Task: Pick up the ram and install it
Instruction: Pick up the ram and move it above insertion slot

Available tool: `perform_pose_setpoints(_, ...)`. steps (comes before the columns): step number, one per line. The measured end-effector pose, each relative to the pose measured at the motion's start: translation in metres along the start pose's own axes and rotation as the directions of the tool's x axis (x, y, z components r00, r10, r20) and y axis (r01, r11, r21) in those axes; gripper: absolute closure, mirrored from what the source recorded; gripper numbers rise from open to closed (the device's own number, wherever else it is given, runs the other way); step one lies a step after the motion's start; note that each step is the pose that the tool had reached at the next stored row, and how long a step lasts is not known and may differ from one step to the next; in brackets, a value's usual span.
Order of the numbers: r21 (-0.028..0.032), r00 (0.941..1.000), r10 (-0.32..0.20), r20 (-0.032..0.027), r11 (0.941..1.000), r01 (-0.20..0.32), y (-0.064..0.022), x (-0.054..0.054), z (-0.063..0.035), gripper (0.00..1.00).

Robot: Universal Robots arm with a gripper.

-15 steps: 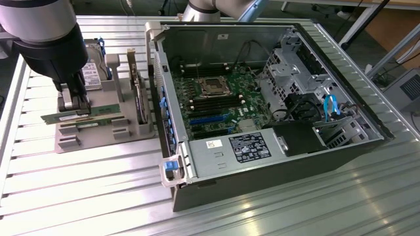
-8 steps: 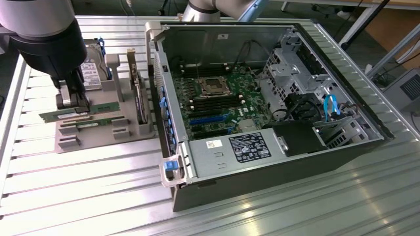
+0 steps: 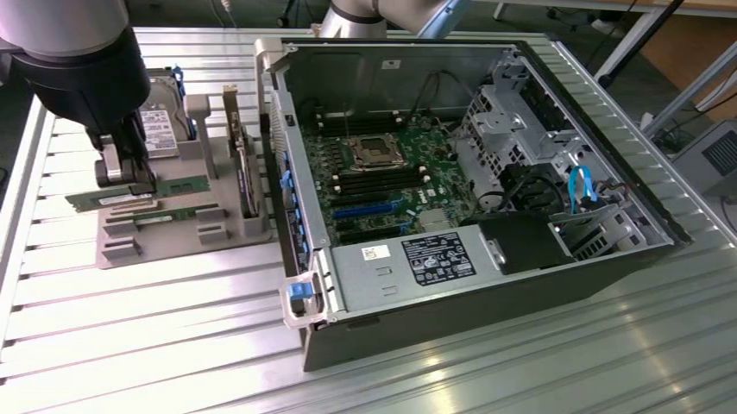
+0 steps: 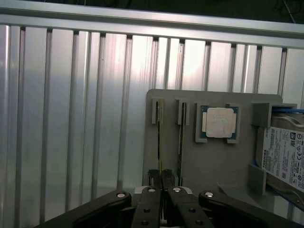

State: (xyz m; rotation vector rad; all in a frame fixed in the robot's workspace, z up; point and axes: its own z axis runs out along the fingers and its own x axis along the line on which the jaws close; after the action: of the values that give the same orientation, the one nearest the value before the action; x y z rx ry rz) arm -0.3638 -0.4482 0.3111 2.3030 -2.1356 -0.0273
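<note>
The ram (image 4: 159, 142) is a thin green stick held on edge in the air above the grey holder (image 4: 209, 166). My gripper (image 4: 160, 179) reaches down over it, its two black fingers pressed against the stick's sides near the middle. In the exterior view the gripper (image 3: 127, 177) hangs over the holder's (image 3: 127, 246) left part, and the ram (image 3: 185, 185) runs as a long green strip under it. A second green stick (image 4: 180, 142) stands in a slot of the holder, also seen in the exterior view (image 3: 173, 216).
The holder also carries a square silver processor chip (image 4: 219, 122), a hard drive (image 4: 285, 152) and an upright expansion card (image 3: 244, 164). The open computer case (image 3: 345, 293) lies to the exterior view's right, with black memory slots (image 3: 368, 177) on its motherboard. Ribbed metal table all around.
</note>
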Motion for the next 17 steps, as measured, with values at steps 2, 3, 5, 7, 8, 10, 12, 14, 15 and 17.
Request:
perform_pose_setpoints(2,0.0000,1.0000,0.000,0.0000,1.0000,0.000,0.0000,0.0000,-0.0007,0.88)
perform_pose_setpoints(3,0.0000,1.0000,0.000,0.0000,1.0000,0.000,0.0000,0.0000,-0.0010,0.88)
perform_pose_setpoints(5,0.0001,1.0000,0.000,0.0001,1.0000,0.000,0.0000,0.0000,-0.0016,0.88)
perform_pose_setpoints(7,0.0000,1.0000,0.000,0.0000,1.0000,0.000,0.0000,0.0000,-0.0023,0.88)
perform_pose_setpoints(8,-0.0002,1.0000,0.000,-0.0001,1.0000,0.000,0.0000,0.0000,-0.0028,0.88)
perform_pose_setpoints(10,-0.0001,1.0000,0.000,0.0000,1.0000,0.000,0.0001,0.0000,-0.0037,0.88)
perform_pose_setpoints(12,0.0001,1.0000,0.000,0.0001,1.0000,0.000,0.0001,0.0000,-0.0054,0.88)
perform_pose_setpoints(14,0.0000,1.0000,0.000,0.0000,1.0000,0.000,0.0001,-0.0001,-0.0063,0.88)
perform_pose_setpoints(15,0.0000,1.0000,0.000,0.0000,1.0000,0.000,0.0001,-0.0001,-0.0067,0.88)
perform_pose_setpoints(17,-0.0001,1.0000,0.000,0.0000,1.0000,0.000,0.0001,-0.0001,-0.0074,0.88)
